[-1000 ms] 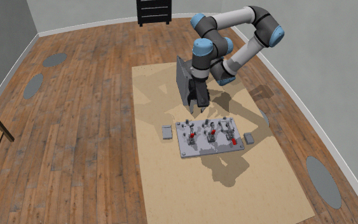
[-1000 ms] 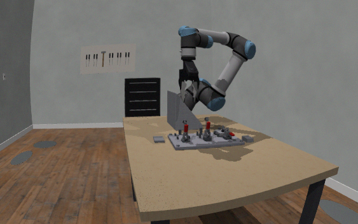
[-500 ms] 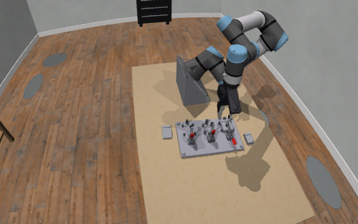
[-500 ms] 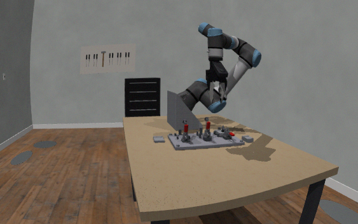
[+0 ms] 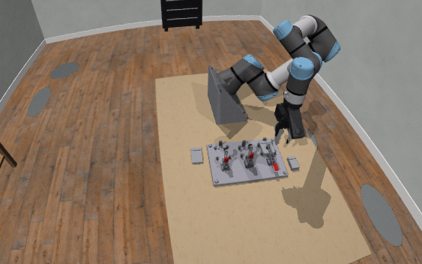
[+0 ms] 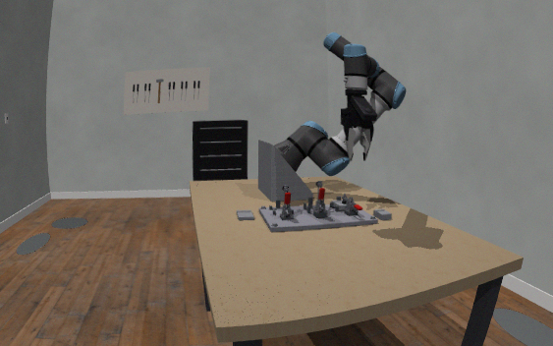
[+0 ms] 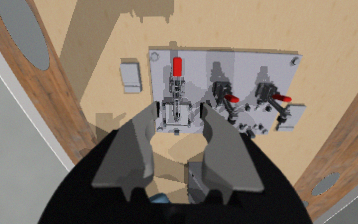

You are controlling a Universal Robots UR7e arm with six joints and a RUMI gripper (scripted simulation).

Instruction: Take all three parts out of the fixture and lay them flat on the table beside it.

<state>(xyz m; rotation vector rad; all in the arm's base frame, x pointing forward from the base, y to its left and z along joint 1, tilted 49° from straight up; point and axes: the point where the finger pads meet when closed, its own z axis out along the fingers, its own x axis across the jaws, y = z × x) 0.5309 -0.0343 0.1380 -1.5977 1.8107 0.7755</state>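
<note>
While two parts (image 5: 196, 155) (image 5: 293, 163) lie flat on the surface (image 5: 239, 225) beside the fixture (image 5: 216, 176), we judge one left under the right-hand clamp (image 5: 273, 155); our tool (image 6: 358, 149) hangs above, partly apart, empty.

Arm (image 6: 313, 143) folded high, wrist vertical, gripper (image 6: 358, 147) pointing down, fingers partly parted, holding nothing

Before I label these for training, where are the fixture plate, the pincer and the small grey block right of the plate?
fixture plate (image 5: 252, 178): top view, bare front edge.
pincer (image 6: 359, 151): exterior view, between fingertips.
small grey block (image 5: 293, 163): top view, upper face.
</note>
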